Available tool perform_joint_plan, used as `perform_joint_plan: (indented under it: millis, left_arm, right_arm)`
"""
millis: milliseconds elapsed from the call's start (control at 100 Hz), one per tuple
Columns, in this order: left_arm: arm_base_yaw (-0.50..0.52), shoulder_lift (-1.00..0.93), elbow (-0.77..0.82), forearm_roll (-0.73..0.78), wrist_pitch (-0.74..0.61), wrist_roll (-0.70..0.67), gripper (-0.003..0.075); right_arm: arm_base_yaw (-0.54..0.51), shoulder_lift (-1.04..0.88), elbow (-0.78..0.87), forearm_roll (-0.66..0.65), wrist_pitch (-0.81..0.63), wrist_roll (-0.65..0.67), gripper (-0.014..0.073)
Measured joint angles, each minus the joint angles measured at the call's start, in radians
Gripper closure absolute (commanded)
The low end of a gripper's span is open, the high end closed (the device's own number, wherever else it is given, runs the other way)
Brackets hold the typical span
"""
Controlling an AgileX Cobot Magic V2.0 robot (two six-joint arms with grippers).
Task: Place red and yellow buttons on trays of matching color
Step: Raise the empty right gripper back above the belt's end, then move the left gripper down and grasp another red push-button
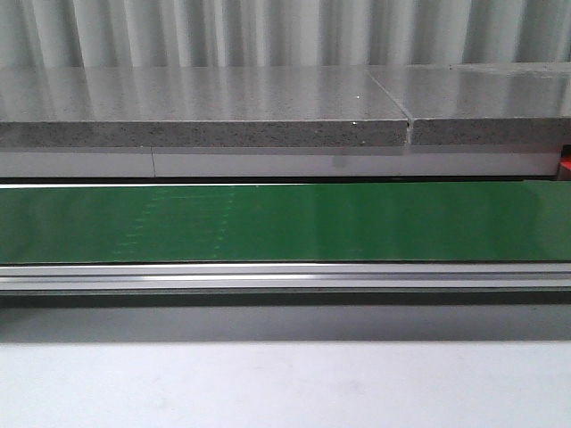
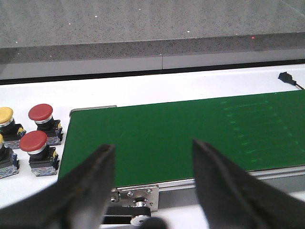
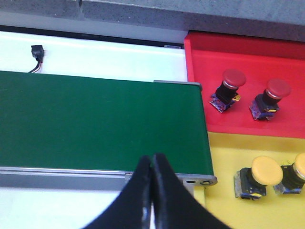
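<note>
A: What does the room look like from the front?

B: A green conveyor belt (image 1: 285,223) runs straight across, edged by a silver rail (image 1: 285,275). Behind it sits a grey speckled stone ledge (image 1: 205,111), and behind that a pale corrugated wall (image 1: 268,31). The white bench (image 1: 285,383) fills the foreground. Neither arm shows in that view.

A: And the buttons?

B: By the left end of the belt, two red buttons (image 2: 40,113) (image 2: 33,141) stand upright on the white bench, just beside two yellow buttons (image 2: 5,116) cut off by the picture's edge. At the right end, a red tray (image 3: 248,86) holds two more red-capped buttons (image 3: 234,78) (image 3: 278,88), both upright. Touching it is a yellow tray (image 3: 224,152) with two yellow-capped ones (image 3: 265,170) (image 3: 300,164).

A: The left gripper?

B: The left gripper (image 2: 152,157) has its dark fingers (image 2: 90,176) spread wide apart over the belt's end, nothing between them.

A: The right one?

B: The right gripper (image 3: 152,164) has its fingers (image 3: 142,181) pressed together, holding nothing, above the belt's corner near the yellow tray.

A: Anything else on the bench?

B: A small black connector with a cable (image 3: 37,51) lies on the white surface beyond the belt.
</note>
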Motion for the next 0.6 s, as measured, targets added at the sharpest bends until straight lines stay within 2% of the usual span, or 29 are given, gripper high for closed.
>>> perform_joint_plan:
  millis: [70, 390, 600]
  left_arm:
    - [0.000, 0.000, 0.000, 0.000, 0.000, 0.000, 0.0048]
    - [0.007, 0.000, 0.000, 0.015, -0.002, -0.014, 0.0050]
    - [0.099, 0.083, -0.097, 0.174, 0.009, -0.242, 0.0050]
  right_arm:
    - [0.000, 0.000, 0.000, 0.000, 0.000, 0.000, 0.0661]
    - [0.000, 0.000, 0.000, 0.000, 0.000, 0.000, 0.0661]
    - [0.000, 0.000, 0.000, 0.000, 0.000, 0.000, 0.0661]
